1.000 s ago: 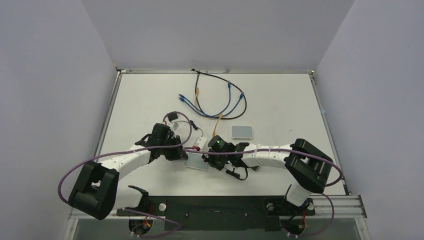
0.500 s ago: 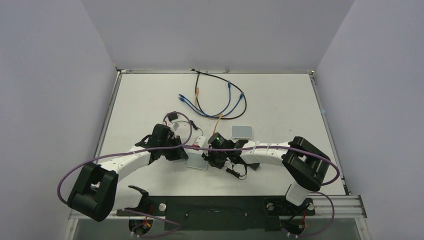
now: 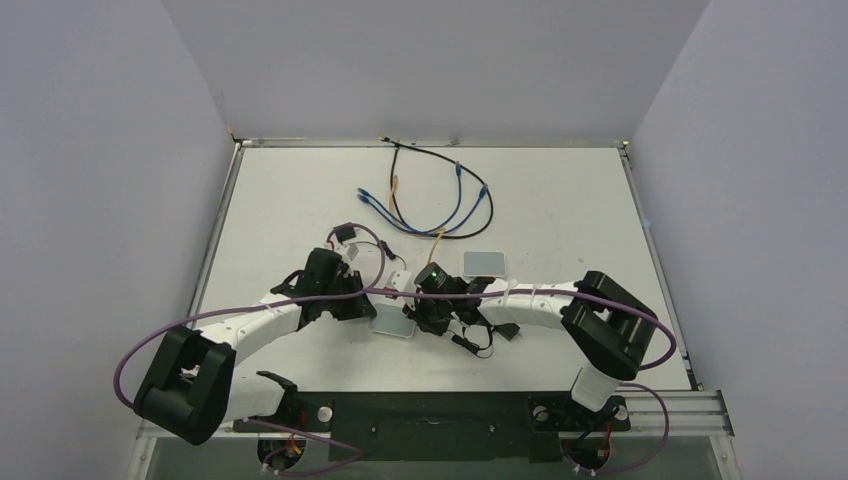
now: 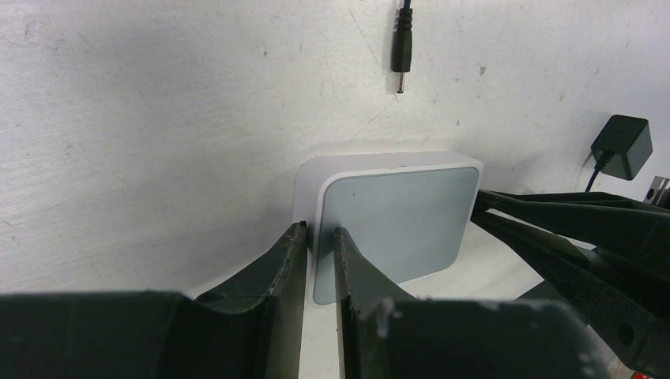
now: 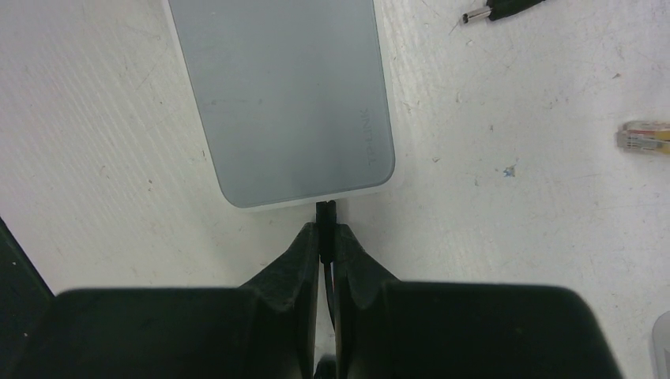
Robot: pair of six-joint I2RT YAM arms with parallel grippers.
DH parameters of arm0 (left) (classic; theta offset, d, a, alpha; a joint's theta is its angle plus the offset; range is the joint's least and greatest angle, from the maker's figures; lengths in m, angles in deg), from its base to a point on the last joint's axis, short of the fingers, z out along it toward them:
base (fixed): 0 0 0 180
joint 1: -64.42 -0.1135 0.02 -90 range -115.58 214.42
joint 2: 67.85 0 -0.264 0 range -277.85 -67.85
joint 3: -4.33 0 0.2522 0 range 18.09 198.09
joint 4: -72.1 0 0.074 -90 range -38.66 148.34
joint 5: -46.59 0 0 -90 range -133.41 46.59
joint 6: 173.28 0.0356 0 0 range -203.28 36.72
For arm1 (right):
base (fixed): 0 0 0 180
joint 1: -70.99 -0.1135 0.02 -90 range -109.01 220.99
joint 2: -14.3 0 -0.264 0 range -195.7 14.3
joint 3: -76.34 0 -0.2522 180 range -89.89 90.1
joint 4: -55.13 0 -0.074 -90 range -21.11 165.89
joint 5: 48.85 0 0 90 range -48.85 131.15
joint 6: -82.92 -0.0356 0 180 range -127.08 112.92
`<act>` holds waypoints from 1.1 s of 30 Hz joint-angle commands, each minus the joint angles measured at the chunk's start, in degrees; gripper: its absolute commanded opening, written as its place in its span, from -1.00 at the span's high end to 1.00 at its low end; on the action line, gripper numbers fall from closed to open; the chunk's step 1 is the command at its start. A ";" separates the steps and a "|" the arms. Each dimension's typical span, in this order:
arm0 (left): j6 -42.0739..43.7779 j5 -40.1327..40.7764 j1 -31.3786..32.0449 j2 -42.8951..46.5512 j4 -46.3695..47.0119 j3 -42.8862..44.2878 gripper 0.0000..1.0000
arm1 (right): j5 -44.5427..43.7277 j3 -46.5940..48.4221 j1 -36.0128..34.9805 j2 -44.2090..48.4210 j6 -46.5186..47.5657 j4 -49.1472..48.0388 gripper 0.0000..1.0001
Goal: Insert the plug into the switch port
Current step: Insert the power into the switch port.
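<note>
A flat, round-cornered white box (image 3: 392,322) with a pale grey broad face lies on the white counter (image 3: 560,200), near the middle and toward the counter's 6 o'clock edge, between the two wrists. The left jaws reach in from the box's 9 o'clock side and are almost pressed together, pinching its rim at a corner. The right jaws, at the box's 3 o'clock side, are pressed onto a thin black plug (image 5: 323,225). Its tip touches the switch port (image 5: 324,207) in the box's narrow edge; how deep it sits cannot be told. A second small grey-faced box (image 3: 484,263) lies apart at 1 o'clock. Blue, black and orange cables (image 3: 430,205) sprawl at 12 o'clock. A loose black barrel connector (image 4: 401,55) lies near the held box.
</note>
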 commanded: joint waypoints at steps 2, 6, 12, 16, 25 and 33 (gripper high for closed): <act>-2.28 -12.21 4.87 -0.92 2.77 -0.76 0.75 | 5.57 7.58 -0.36 0.18 -0.22 -25.92 1.00; -2.05 -12.36 5.22 -1.36 2.80 -0.66 0.78 | 6.11 8.52 -0.10 0.23 0.34 -26.10 1.00; -1.74 -12.41 5.54 -1.36 2.80 -0.68 0.78 | 8.03 9.76 0.04 -0.51 0.88 -26.09 1.00; -1.53 -12.95 5.90 -1.36 3.15 -0.63 0.79 | 10.30 10.60 0.42 -1.26 1.94 -26.13 1.00; -1.40 -13.39 6.42 -1.07 3.38 -0.87 0.78 | 15.70 12.55 0.39 -1.41 7.07 -22.88 1.00; -1.52 -14.45 6.47 0.22 3.81 -0.95 0.79 | 18.21 11.96 -1.93 -1.11 10.66 -17.58 1.00</act>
